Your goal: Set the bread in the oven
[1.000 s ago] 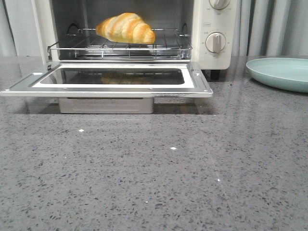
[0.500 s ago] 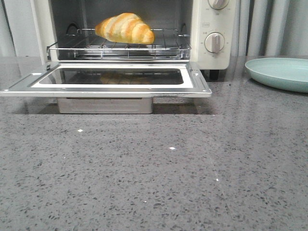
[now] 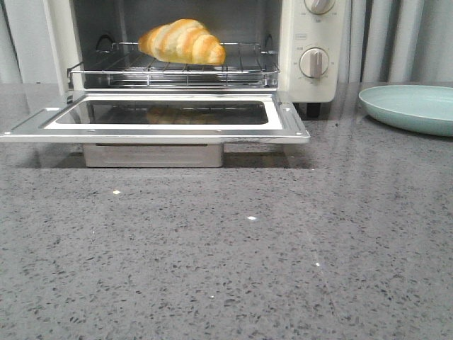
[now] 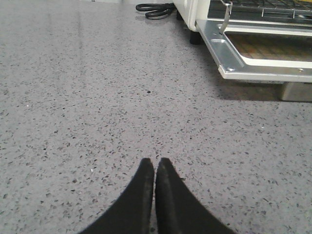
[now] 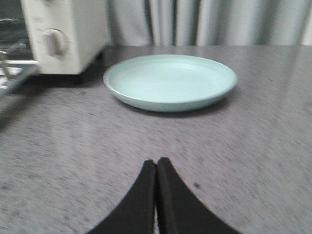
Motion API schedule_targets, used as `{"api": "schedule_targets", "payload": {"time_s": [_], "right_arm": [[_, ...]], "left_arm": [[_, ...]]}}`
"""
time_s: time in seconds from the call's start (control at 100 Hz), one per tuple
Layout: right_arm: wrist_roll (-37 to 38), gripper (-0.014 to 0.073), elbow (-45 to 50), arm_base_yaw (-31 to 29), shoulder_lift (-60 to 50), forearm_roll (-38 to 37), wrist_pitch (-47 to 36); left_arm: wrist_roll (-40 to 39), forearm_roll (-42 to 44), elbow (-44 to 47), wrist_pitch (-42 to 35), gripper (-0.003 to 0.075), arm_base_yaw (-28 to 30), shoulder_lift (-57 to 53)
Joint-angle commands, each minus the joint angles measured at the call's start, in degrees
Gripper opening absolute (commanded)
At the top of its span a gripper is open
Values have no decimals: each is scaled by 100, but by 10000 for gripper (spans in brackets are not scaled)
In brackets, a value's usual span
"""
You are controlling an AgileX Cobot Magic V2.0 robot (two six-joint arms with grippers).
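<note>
The bread (image 3: 183,42) lies on the wire rack (image 3: 173,69) inside the oven (image 3: 311,78), which stands at the far edge of the bench (image 3: 226,248), toward its far left corner. The rack is drawn partly forward and the door (image 3: 159,120) hangs flat open over the bench. Judging from this, the placing looks done and what remains is the door, if it is to be closed at all.

The risks sit there. A push on the door from a bad angle could slide the light oven back or jolt the rack, and the bread, resting loose with nothing to hold it, could roll off the front bars onto the glass. An arm sweeping in from the right might also clip the plate (image 5: 169,82) near the far right edge.

The left end effector (image 4: 155,165) has its fingers pressed together, holding nothing, low over bare bench; the right end effector (image 5: 156,165) likewise, together and empty, facing the plate.

The bench is grey speckled stone, glossy. Pale curtains (image 5: 219,22) hang behind. A black cord (image 4: 155,9) lies beside the oven
</note>
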Motion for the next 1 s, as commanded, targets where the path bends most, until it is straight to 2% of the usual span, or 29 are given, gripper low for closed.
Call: {"api": "schedule_targets", "payload": {"time_s": [0.0,0.11,0.45,0.99], "right_arm": [[-32,-61,2,-209,-212,111,-104],[-32,-61,244,-388,-564,580,38],[-32,-61,233,-520,-648,591,1137],[-32,-61,233,-520,-648,591,1115]], "left_arm": [[-65,-83,119,-402,-21,7,56],[-65,-83,119,-402,-22,7,56],[-65,-83,119,-402,-21,7,56],[-65,-83,119,-402,-21,7,56]]}}
